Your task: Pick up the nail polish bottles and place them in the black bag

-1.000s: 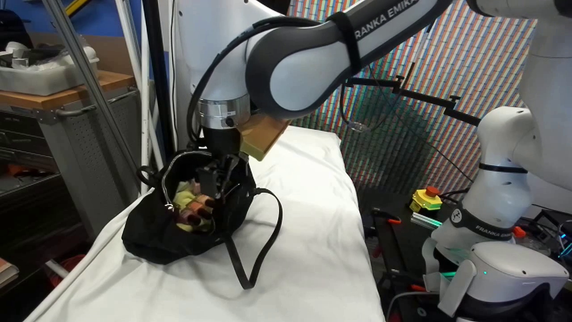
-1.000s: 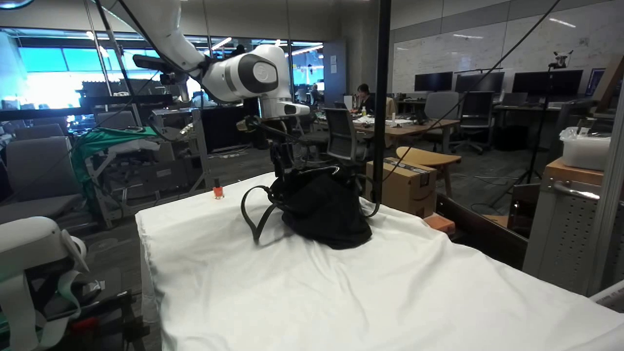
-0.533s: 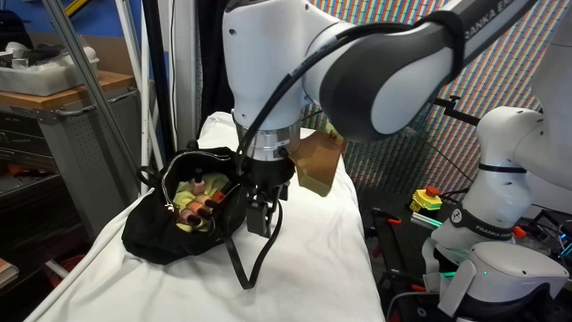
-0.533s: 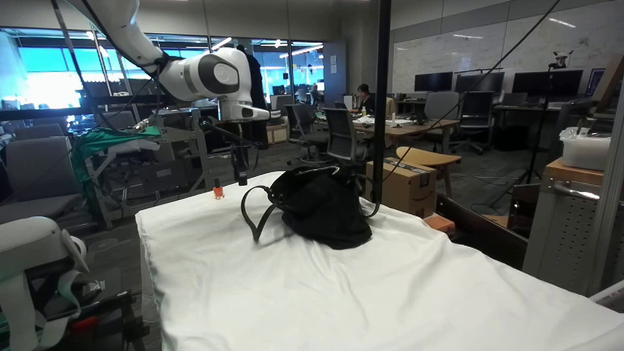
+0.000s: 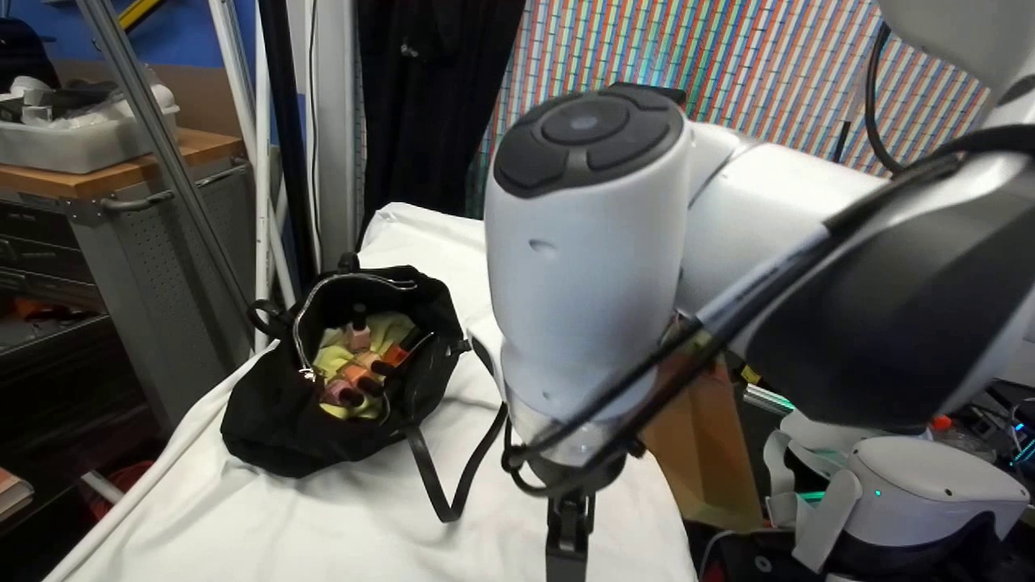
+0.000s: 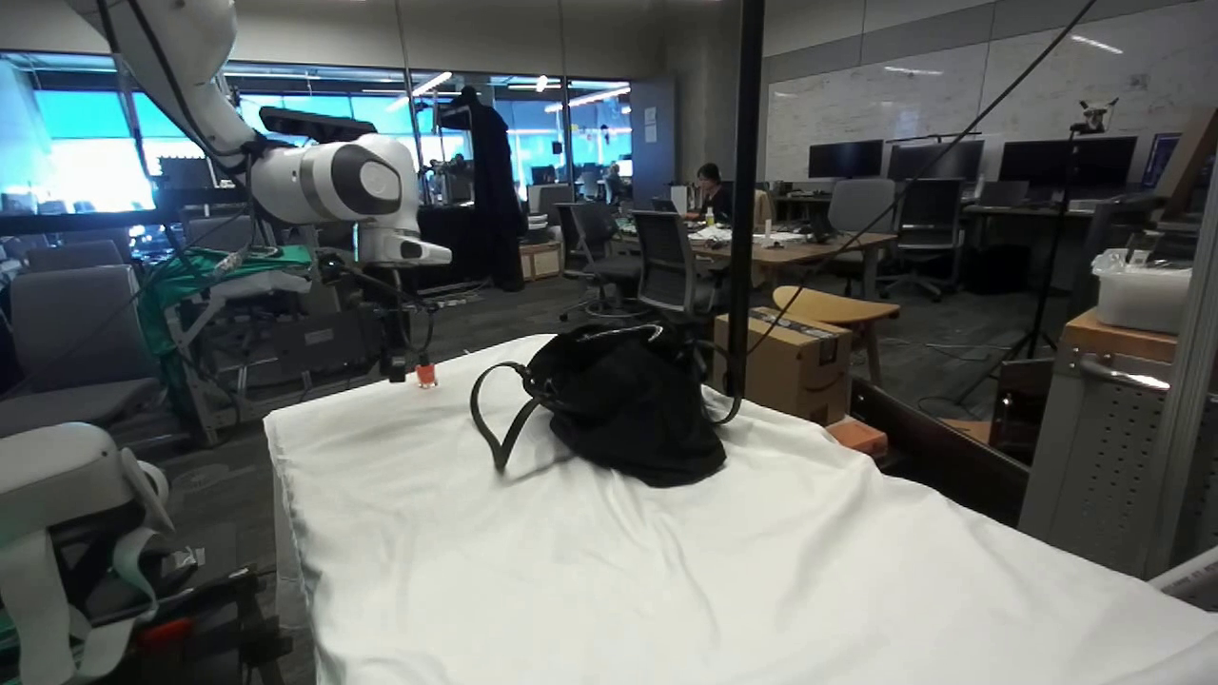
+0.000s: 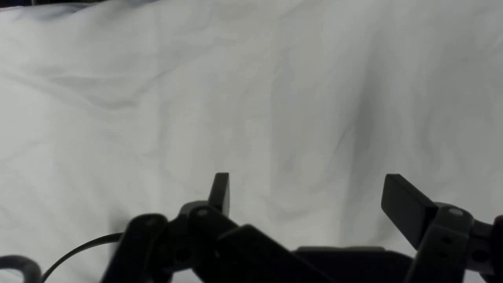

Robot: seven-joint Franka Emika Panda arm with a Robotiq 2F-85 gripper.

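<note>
Bottles [image 5: 355, 374] sit inside the black bag [image 5: 275, 428]; another bottle [image 6: 426, 377] stands upright on the white-draped worktop [image 6: 723, 590]; above that worktop, the claw [image 7: 306, 174] is spread wide.

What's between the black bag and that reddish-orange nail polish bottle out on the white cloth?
A looped strap of the black bag, then white cloth up to the nail polish bottle, as an exterior view shows.

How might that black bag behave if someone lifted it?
The black bag would probably flop, as it sits slumped. Its looped strap might snag, since it sticks out loose. The bottles inside could spill, since it gapes open.
</note>
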